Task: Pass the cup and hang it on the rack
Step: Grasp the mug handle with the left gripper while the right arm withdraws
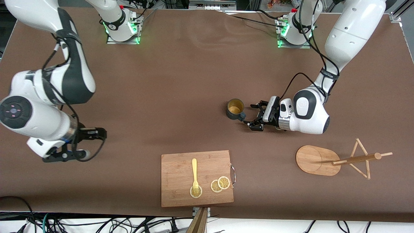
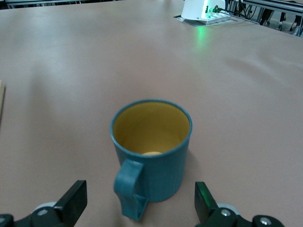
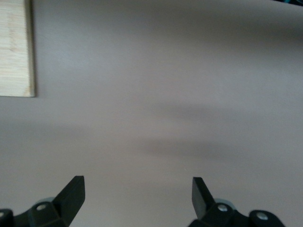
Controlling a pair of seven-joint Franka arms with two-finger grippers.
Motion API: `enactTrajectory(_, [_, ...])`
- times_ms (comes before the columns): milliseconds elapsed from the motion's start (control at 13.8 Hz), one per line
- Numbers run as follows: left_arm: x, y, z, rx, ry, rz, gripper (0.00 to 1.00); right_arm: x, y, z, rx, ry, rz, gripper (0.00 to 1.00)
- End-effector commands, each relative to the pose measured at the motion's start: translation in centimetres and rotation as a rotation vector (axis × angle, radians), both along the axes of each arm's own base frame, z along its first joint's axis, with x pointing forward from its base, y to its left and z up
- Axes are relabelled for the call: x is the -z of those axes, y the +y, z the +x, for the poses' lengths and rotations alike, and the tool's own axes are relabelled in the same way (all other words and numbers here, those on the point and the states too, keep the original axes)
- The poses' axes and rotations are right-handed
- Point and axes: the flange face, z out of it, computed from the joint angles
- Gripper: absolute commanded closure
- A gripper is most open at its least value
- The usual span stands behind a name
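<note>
The small dark teal cup (image 1: 235, 109) stood upright on the brown surface (image 1: 181, 84), its handle between the left gripper's (image 1: 251, 114) parted fingers, untouched. The light wooden rack (image 1: 318, 160) lay toppled at the cup's four o'clock. The right gripper (image 1: 97, 133) waited, fingers apart.

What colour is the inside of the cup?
Yellowish-tan inside the cup, against a teal outer wall; the left wrist view shows it best.

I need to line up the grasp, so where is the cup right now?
In the front view the cup stands upright on the table near its middle, farther from the camera than the cutting board, handle toward the open left gripper beside it.
</note>
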Motion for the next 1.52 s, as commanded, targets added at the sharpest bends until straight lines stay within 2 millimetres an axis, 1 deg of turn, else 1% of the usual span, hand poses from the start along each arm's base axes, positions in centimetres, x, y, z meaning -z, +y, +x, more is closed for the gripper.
enactTrajectory(0, [2.4,-0.3,-0.1,0.005,-0.049,-0.090,0.00,-2.5,-1.5,-3.7,0.017,-0.015,-0.001,0.00])
enactTrajectory(72, [2.6,-0.5,-0.2,0.007,-0.060,-0.104,0.01,-3.5,-3.2,-4.0,0.027,-0.047,0.004,0.00])
enactTrajectory(145, [3.1,-0.5,-0.4,0.005,-0.052,-0.107,0.20,-4.9,-4.6,-4.5,0.039,-0.066,0.006,0.00])
enactTrajectory(217, [3.9,-0.5,-0.5,-0.004,-0.039,-0.114,0.37,-6.8,-5.8,-5.1,0.029,-0.082,0.007,0.00])
enactTrajectory(289, [4.9,-0.3,-0.7,-0.025,-0.017,-0.125,0.52,-8.7,-6.4,-5.8,0.004,-0.096,0.004,0.00])
enactTrajectory(362, [5.5,-0.1,-0.9,-0.037,-0.001,-0.132,0.68,-10.1,-8.0,-6.6,-0.002,-0.093,-0.004,0.00])
enactTrajectory(506, [6.2,0.3,-1.2,-0.058,0.028,-0.152,0.97,-12.3,-10.2,-7.9,-0.022,-0.085,0.012,0.00])
enactTrajectory(579, [6.7,0.9,-1.4,-0.069,0.052,-0.170,1.00,-13.7,-11.9,-8.5,0.011,-0.110,0.024,0.00])
enactTrajectory(651, [6.8,1.4,-1.5,-0.075,0.075,-0.189,1.00,-14.9,-13.2,-9.0,0.039,-0.133,0.028,0.00])
enactTrajectory(723, [6.8,2.1,-1.6,-0.080,0.093,-0.207,1.00,-15.5,-13.5,-9.3,0.045,-0.138,0.027,0.00])
enactTrajectory(868, [6.5,3.1,-2.0,-0.095,0.181,-0.239,1.00,-15.6,-13.8,-9.6,0.046,-0.133,0.027,0.00])
enactTrajectory(1013, [5.3,4.7,-1.8,-0.109,0.259,-0.281,1.00,-15.4,-13.7,-9.6,0.010,-0.116,0.025,0.00])
enactTrajectory(1085, [4.6,5.2,-1.8,-0.106,0.287,-0.303,1.00,-15.2,-13.7,-9.8,-0.021,-0.087,0.027,0.00])
enactTrajectory(1157, [4.0,6.0,-1.6,-0.109,0.313,-0.321,1.00,-14.9,-14.0,-9.8,-0.043,-0.052,0.028,0.00])
enactTrajectory(1230, [3.9,7.1,-1.7,-0.120,0.329,-0.337,1.00,-14.9,-14.0,-9.8,-0.050,-0.038,0.029,0.00])
enactTrajectory(1302, [3.8,7.7,-2.0,-0.117,0.348,-0.358,1.00,-14.7,-13.9,-9.8,-0.052,-0.027,0.032,0.00])
enactTrajectory(1374, [3.3,7.8,-2.2,-0.104,0.359,-0.378,1.00,-14.9,-13.9,-9.9,-0.054,-0.029,0.033,0.00])
enactTrajectory(1447, [2.8,8.9,-2.6,-0.109,0.370,-0.394,1.00,-14.9,-13.7,-10.2,-0.054,-0.022,0.043,0.00])
